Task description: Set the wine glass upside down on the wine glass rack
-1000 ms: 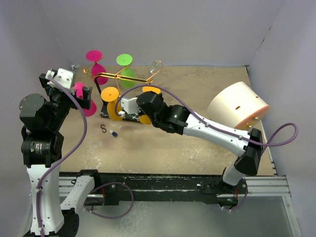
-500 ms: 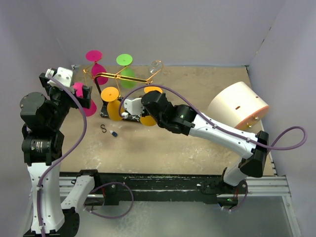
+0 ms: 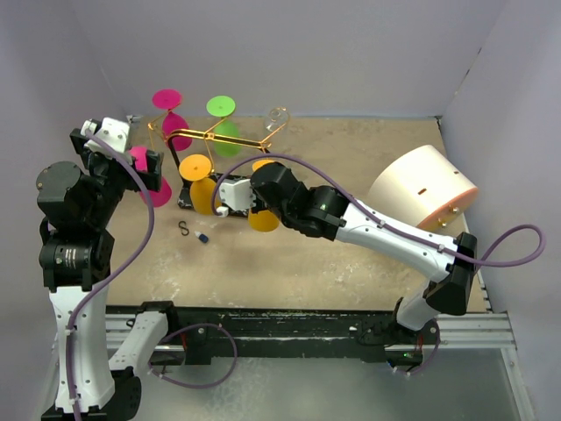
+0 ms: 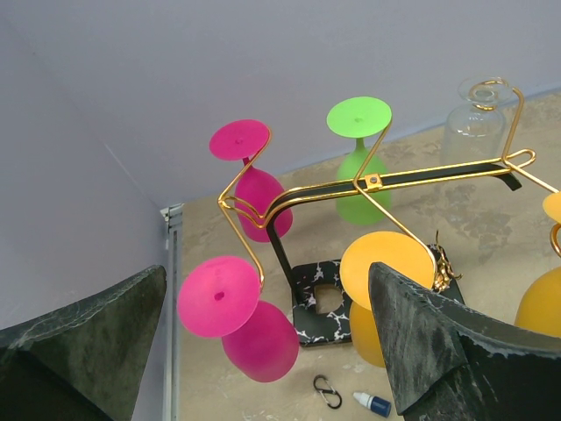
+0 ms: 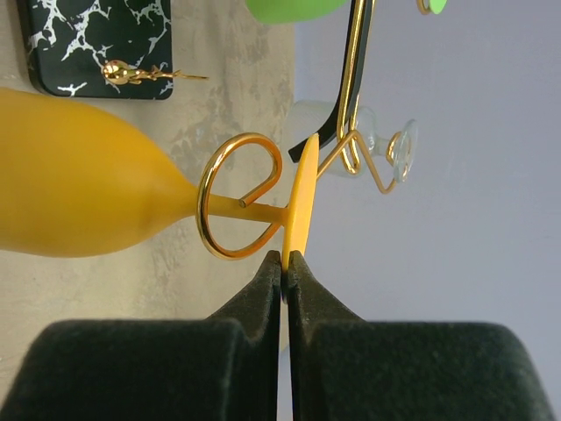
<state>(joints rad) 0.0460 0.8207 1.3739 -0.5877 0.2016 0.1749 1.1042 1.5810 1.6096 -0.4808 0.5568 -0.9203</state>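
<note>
The wine glass rack (image 4: 386,180) is gold wire on a black marbled base (image 4: 320,303); it also shows in the top view (image 3: 210,136). My right gripper (image 5: 285,256) is shut on the rim of the foot of an orange wine glass (image 5: 70,189). The glass's stem lies inside a spiral curl (image 5: 210,228) of the rack, with its bowl towards the table. In the top view this glass (image 3: 263,217) sits just beyond my right wrist. My left gripper (image 4: 263,351) is open and empty, held high beside the rack's left end, facing a hanging pink glass (image 4: 259,338).
Another pink glass (image 4: 259,202), a green glass (image 4: 364,189), a second orange glass (image 4: 386,272) and a clear glass (image 4: 473,127) hang on the rack. A carabiner (image 3: 183,228) and a small bottle (image 3: 202,238) lie near the base. A big beige dome (image 3: 421,189) stands at the right.
My right arm has shifted a little, its elbow going right, and the orange glass has come slightly towards the near side. The left arm has not moved.
</note>
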